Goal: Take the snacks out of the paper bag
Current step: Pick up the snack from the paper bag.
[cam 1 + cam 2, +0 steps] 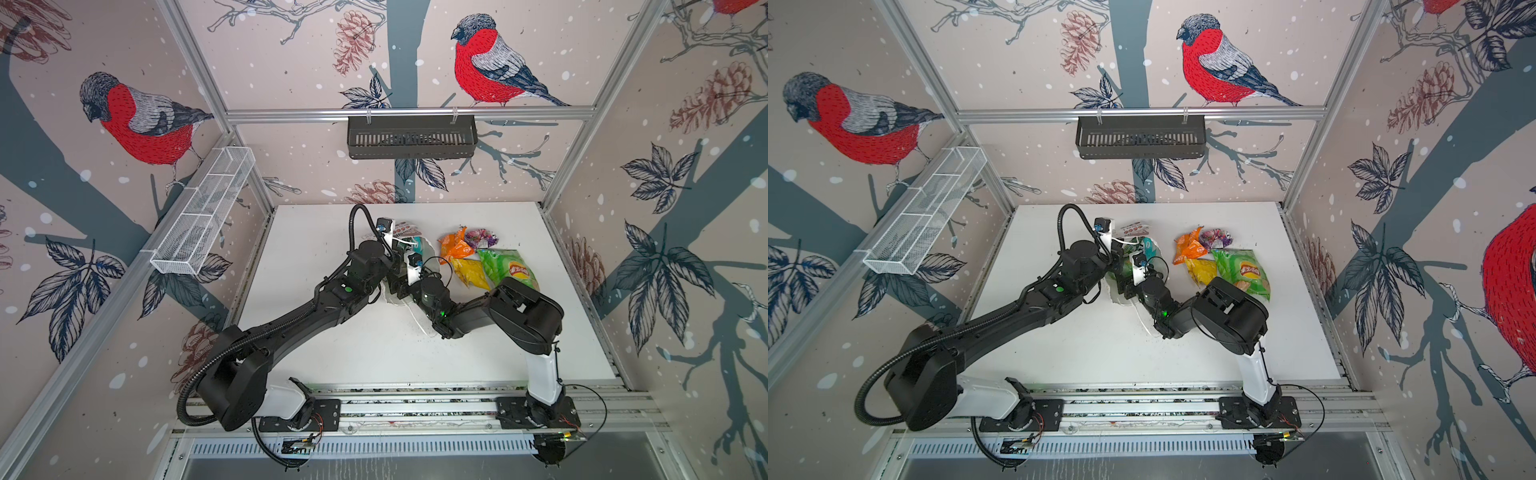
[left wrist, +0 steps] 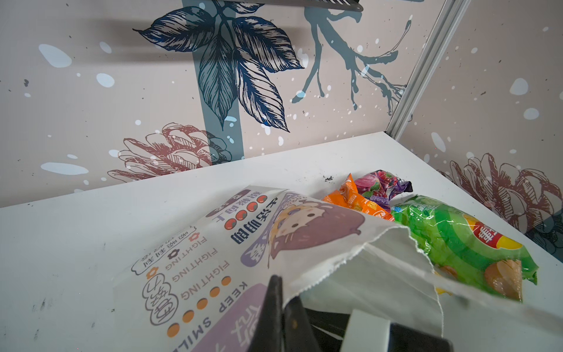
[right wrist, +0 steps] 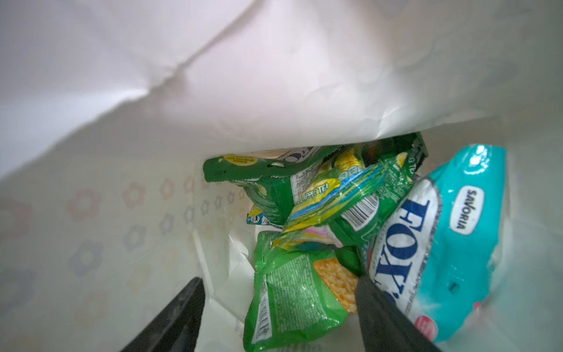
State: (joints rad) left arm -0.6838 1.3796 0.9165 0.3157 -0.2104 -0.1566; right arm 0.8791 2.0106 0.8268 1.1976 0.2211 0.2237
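The white paper bag (image 2: 243, 243) lies on its side mid-table, mostly hidden by both wrists in the top views. My left gripper (image 2: 281, 292) is shut on its torn rim, holding the mouth up. My right gripper (image 3: 278, 280) is inside the bag, open, its fingers either side of a small green packet (image 3: 292, 292). Behind that lie a green-yellow multi-pack (image 3: 320, 189) and a teal packet (image 3: 475, 231). Outside, right of the bag, lie orange (image 1: 455, 245), purple (image 1: 480, 237), yellow (image 1: 471, 272) and green Lay's (image 1: 509, 266) snacks.
A white wire basket (image 1: 203, 212) hangs on the left wall and a black slotted basket (image 1: 411, 137) on the back wall. The white table (image 1: 332, 353) ends at a metal rail (image 1: 415, 409) where both arms are mounted.
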